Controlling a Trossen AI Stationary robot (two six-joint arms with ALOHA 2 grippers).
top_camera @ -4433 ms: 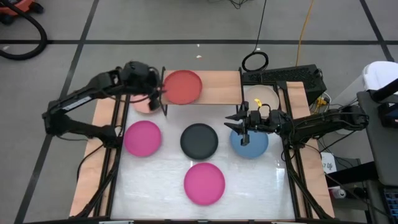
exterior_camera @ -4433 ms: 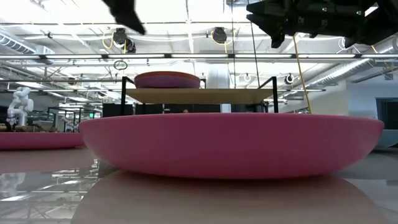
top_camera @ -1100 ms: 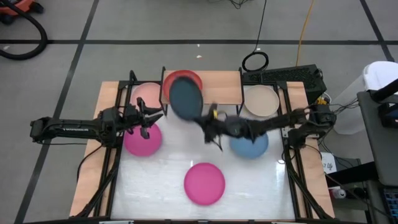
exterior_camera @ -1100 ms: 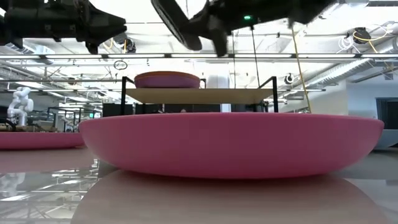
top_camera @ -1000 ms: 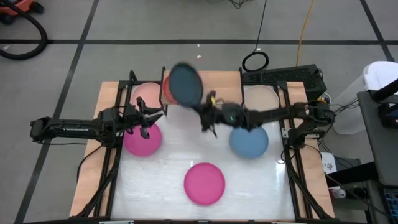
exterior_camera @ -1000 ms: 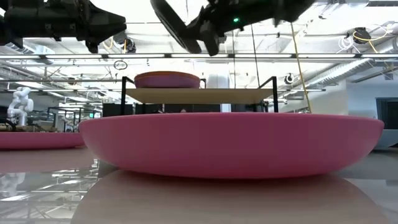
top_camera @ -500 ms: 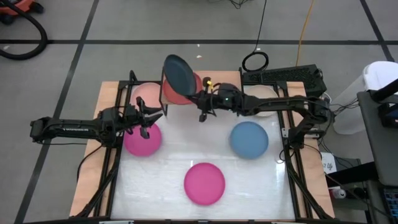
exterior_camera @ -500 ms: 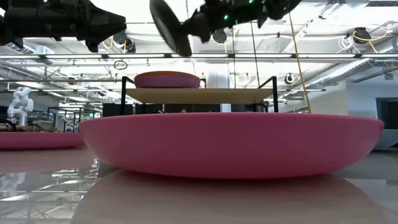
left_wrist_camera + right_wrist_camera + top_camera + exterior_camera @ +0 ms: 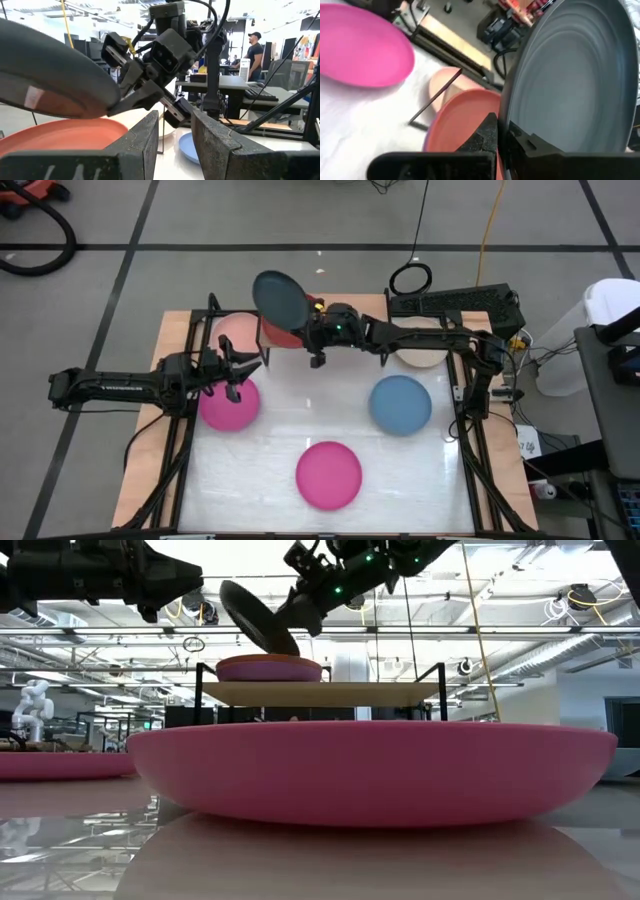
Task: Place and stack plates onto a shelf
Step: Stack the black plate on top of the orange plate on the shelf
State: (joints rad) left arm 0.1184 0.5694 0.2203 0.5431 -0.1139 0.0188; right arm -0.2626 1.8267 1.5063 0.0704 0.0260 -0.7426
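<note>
**Black plate held tilted over the red plate on the shelf**

The right gripper [image 9: 312, 330] is clenched on the rim of the black plate [image 9: 280, 297], holding it in the air above the shelf [image 9: 350, 320]. The plate is tilted steeply; in the low view it slants just above the red plate [image 9: 268, 667], and I cannot tell whether the two touch. The right wrist view shows the dark fingers pinching the black plate's edge, with the red plate below it.

The red plate lies on the left half of the shelf. The right half of the light-wood board is bare. The shelf stands at the far edge of the bench [image 9: 270, 450] on thin black legs.

The left gripper [image 9: 238, 372] hangs over the left side of the bench, near the far edge of the magenta plate [image 9: 228, 404]. Its fingers are spread apart and hold nothing; the left wrist view looks between them toward the right arm and the black plate.

Other plates lie on the bench:
- the light pink plate [image 9: 238, 333], just left of the shelf, partly hidden by the left arm;
- the beige plate [image 9: 420, 350], to the right of the shelf, partly under the right arm;
- the blue plate [image 9: 400, 403], on the right side;
- the hot pink plate [image 9: 329, 474], near the front edge, filling the low view.

A person [image 9: 254, 50] stands in the room beyond the bench.
</note>
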